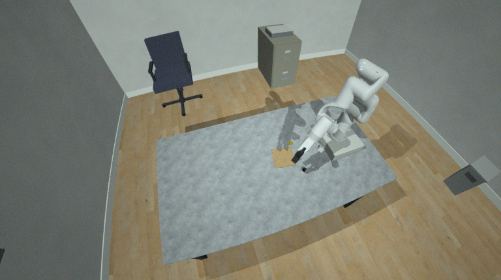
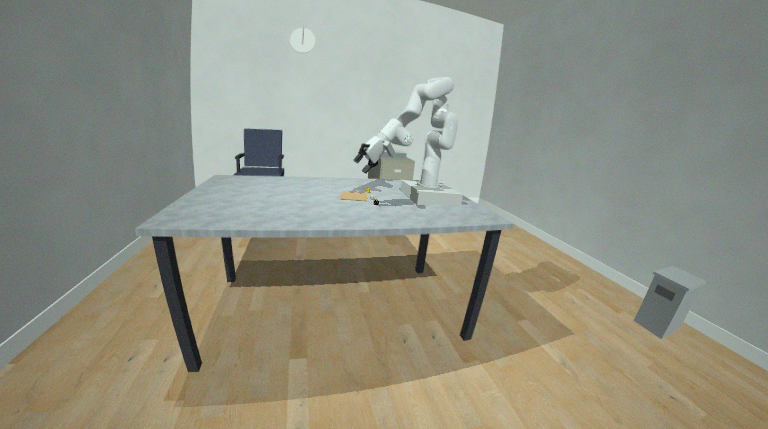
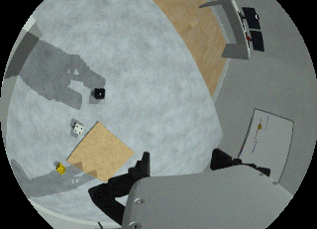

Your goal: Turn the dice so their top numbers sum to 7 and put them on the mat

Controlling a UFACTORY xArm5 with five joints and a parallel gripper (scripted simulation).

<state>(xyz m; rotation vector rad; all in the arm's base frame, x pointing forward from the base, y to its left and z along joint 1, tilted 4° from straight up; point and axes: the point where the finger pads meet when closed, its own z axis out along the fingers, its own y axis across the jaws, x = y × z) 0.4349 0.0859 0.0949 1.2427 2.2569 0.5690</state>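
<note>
An orange-tan mat [image 1: 281, 158] [image 2: 352, 196] [image 3: 101, 152] lies on the table. A black die [image 1: 304, 169] [image 2: 376, 202] [image 3: 99, 93] is off the mat; one light pip shows in the wrist view. A white die [image 2: 372, 197] [image 3: 78, 128] is on the table beside the mat, with several dark pips, and is hidden behind the gripper in the top view. A yellow die [image 1: 290, 143] [image 2: 368, 190] [image 3: 60, 169] is just off a mat corner, its pips too small to count. My gripper [image 1: 295, 160] [image 2: 362, 164] [image 3: 182, 161] is open and empty, well above the table.
The robot's pale base block [image 1: 349, 148] [image 2: 438, 195] stands on the grey table [image 1: 221, 188] [image 2: 254, 209] to the right of the dice. The arm's shadow falls around the dice. A chair [image 1: 169, 62] and a filing cabinet [image 1: 278, 59] stand beyond the table.
</note>
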